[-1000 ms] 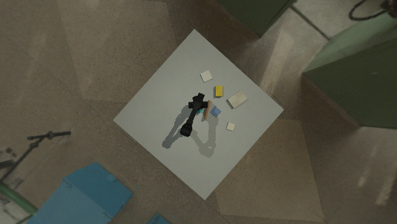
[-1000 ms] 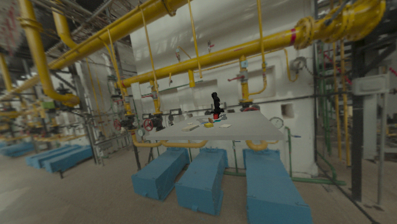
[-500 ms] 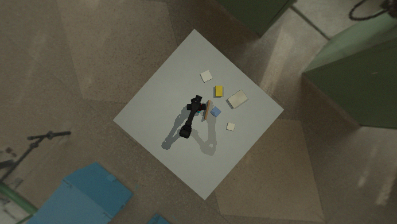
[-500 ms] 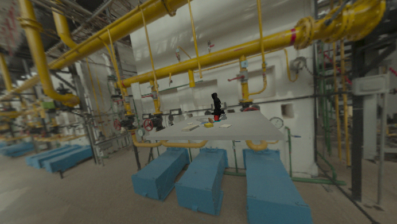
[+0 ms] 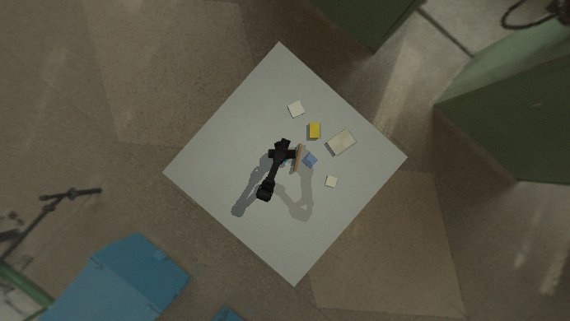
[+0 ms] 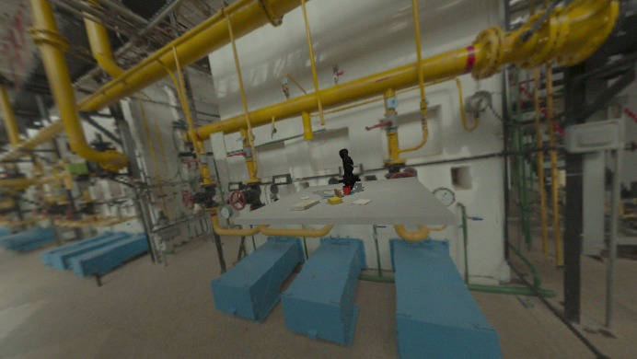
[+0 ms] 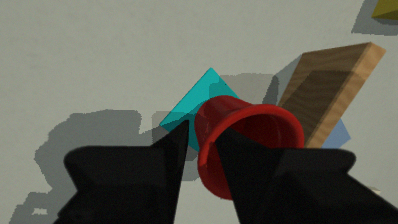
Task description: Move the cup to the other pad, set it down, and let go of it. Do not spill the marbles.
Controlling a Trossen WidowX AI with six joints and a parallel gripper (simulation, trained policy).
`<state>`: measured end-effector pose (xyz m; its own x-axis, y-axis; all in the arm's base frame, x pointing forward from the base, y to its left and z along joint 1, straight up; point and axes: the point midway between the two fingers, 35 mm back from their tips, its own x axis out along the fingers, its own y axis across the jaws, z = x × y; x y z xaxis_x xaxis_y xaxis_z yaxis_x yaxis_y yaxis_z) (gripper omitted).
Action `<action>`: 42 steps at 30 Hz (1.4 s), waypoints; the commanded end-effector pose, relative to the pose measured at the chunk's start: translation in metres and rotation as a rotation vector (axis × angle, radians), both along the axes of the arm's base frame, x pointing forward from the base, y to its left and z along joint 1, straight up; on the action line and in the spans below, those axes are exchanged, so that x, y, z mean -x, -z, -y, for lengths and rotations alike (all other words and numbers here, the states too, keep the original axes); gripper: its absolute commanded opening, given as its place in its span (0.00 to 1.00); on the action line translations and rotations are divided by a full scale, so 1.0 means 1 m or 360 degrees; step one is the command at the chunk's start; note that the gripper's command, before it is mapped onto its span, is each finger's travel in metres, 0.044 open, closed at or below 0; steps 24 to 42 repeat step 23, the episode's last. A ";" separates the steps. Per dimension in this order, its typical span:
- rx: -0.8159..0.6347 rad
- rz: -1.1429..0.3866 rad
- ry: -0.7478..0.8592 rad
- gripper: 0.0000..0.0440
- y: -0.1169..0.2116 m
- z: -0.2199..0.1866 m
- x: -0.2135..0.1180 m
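Gripper (image 5: pixel 288 154) (image 6: pixel 348 185) (image 7: pixel 201 124) is partly spread, one finger inside red cup (image 5: pixel 290 151) (image 6: pixel 346 190) (image 7: pixel 218 112); cup is positioned at teal pad (image 5: pixel 286 160) (image 6: pixel 352 193) (image 7: pixel 192 102), beside wooden board (image 5: pixel 298 157) (image 6: pixel 338 192) (image 7: pixel 327 90).

Finding the following lying on the surface (image 5: pixel 231 165) (image 6: pixel 391 214) (image 7: pixel 100 50), reading from the top view. Placing the board (image 5: pixel 298 157) (image 6: pixel 338 192) (image 7: pixel 330 85) between the left pad (image 5: pixel 286 160) (image 6: pixel 352 193) (image 7: pixel 192 102) and right pad (image 5: pixel 310 160) (image 6: pixel 327 197) (image 7: pixel 337 136). Locating the block (image 5: pixel 314 130) (image 6: pixel 335 201) (image 7: pixel 387 10) behind the right pad, the slab (image 5: pixel 341 142) (image 6: pixel 306 205) right of the block, the rear tile (image 5: pixel 296 109) (image 6: pixel 362 202) behind and left of the block, the front tile (image 5: pixel 331 181) (image 6: pixel 305 198) before and right of the right pad. Seeing, in the wrist view, the cup (image 6: pixel 346 190) (image 7: pixel 215 112) overlapping the left pad, contact being unclear, and one fingertip of the pincer (image 5: pixel 284 154) (image 6: pixel 348 185) (image 7: pixel 203 126) reaching into the mouth.
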<state>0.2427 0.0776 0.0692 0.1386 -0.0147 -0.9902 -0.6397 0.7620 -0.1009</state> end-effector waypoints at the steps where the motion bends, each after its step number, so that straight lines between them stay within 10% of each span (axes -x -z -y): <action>1: -0.0041 0.0037 -0.0001 0.31 -0.005 -0.001 0.001; 23: -0.0202 0.0238 0.0017 0.56 -0.037 0.000 0.011; 42: -0.0202 0.0238 0.0017 0.56 -0.037 0.000 0.011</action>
